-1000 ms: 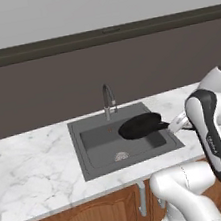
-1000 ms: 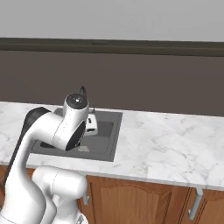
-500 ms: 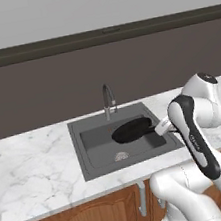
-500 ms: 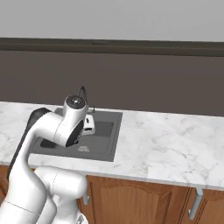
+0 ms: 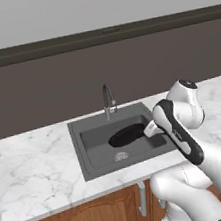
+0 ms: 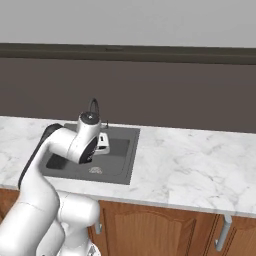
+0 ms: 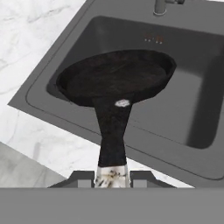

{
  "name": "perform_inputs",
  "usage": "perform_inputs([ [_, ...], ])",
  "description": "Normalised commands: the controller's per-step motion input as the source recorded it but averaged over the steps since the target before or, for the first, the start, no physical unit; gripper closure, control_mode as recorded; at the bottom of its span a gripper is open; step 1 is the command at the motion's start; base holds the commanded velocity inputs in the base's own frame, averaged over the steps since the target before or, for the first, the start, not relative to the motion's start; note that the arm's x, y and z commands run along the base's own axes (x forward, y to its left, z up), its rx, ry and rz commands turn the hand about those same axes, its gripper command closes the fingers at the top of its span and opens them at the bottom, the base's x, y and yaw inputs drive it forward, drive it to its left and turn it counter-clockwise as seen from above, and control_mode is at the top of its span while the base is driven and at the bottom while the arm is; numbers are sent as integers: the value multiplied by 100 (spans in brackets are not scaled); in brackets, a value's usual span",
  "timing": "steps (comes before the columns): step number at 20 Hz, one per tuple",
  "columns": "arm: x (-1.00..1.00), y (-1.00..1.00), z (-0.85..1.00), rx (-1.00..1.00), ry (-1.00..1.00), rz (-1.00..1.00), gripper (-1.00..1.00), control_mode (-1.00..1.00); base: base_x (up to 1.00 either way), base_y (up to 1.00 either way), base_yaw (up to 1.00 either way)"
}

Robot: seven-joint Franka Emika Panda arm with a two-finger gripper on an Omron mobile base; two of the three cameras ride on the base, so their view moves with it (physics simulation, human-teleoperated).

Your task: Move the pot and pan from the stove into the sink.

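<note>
**A:** Starting nearest the camera: what did the gripper [image 7: 112,176] have at the bottom of the hand view?

**B:** Its jaws were drawn in narrow on the end of the frying pan's handle [image 7: 112,144]. The two dark fingertips [image 7: 83,177] sat either side of it at the bottom centre, and the handle ran up the frame to the black frying pan [image 7: 116,76] at the centre.

**A:** And what had changed over the last second?

**B:** In the left base view the pan [image 5: 128,134] had slid from the right edge of the sink [image 5: 84,154] toward the middle of the frame, lower into the basin. The arm had leaned in after it. The grip looked just as tight as a second before.

**A:** So the pan was in?

**B:** Over the basin and within its walls, as far as I could judge. Whether it touched the floor, I couldn't tell; in the hand view it seemed to hang a little above it, near the drain [image 5: 121,156].

**A:** Farther back?

**B:** The faucet [image 5: 109,100] stood behind the basin, upper centre, apart from the pan. The marble counter [image 5: 30,165] spread to the left.

**A:** Meaning for the task?

**B:** The pan's half was nearly done; I'd say only a release was left. The pot still had to be brought over.
</note>
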Motion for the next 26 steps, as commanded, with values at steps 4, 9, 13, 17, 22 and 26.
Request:
perform_inputs([
  [4,46,1,-45,0,3,1,100,-100,0,0,0],
  [9,46,0,-42,0,0,1,100,-100,0,0,0],
  [13,49,3,-37,0,0,0,100,-100,0,0,0],
  [17,55,8,-34,0,0,0,100,-100,0,0,0],
  [22,30,4,-23,0,0,0,100,-100,0,0,0],
  [26,6,0,-15,-1,-1,0,100,-100,0,0,0],
])
